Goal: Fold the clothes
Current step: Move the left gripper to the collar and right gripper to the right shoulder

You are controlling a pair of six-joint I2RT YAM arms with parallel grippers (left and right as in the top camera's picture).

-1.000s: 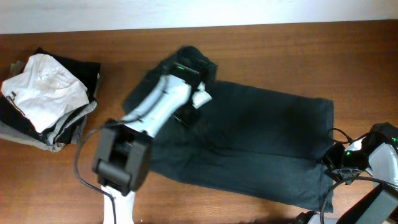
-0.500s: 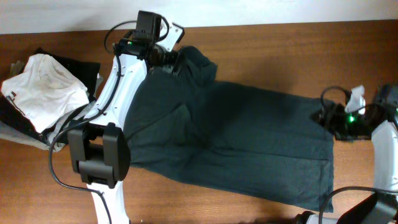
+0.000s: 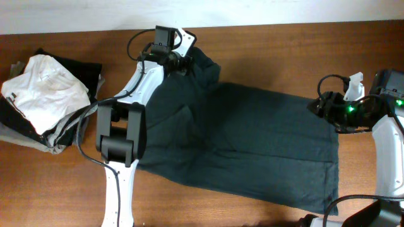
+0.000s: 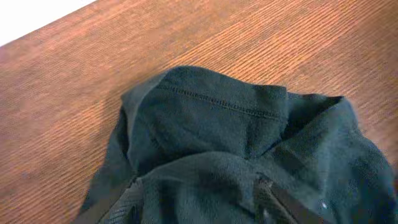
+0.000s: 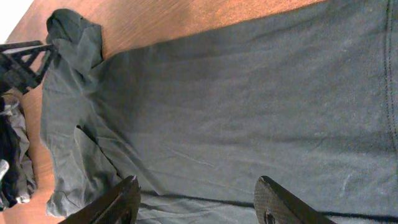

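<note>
The dark green T-shirt (image 3: 252, 139) lies spread nearly flat on the tabletop (image 3: 284, 50) with 1 sleeve (image 4: 211, 112) bunched at its far corner, so the step in hand looks like smoothing before the 1st fold. The left gripper (image 3: 178, 58) sits at that sleeve, jaws spread wide with cloth lying loose between them; the right gripper (image 3: 322, 106) hovers by the hem, jaws likewise apart and empty. Next, I judge, each must close on its edge of cloth and pull outward.

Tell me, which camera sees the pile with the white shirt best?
Overhead: the whole pile shows, white shirt on top. The right wrist view catches only a dark sliver at its edge; the left wrist view shows none.
</note>
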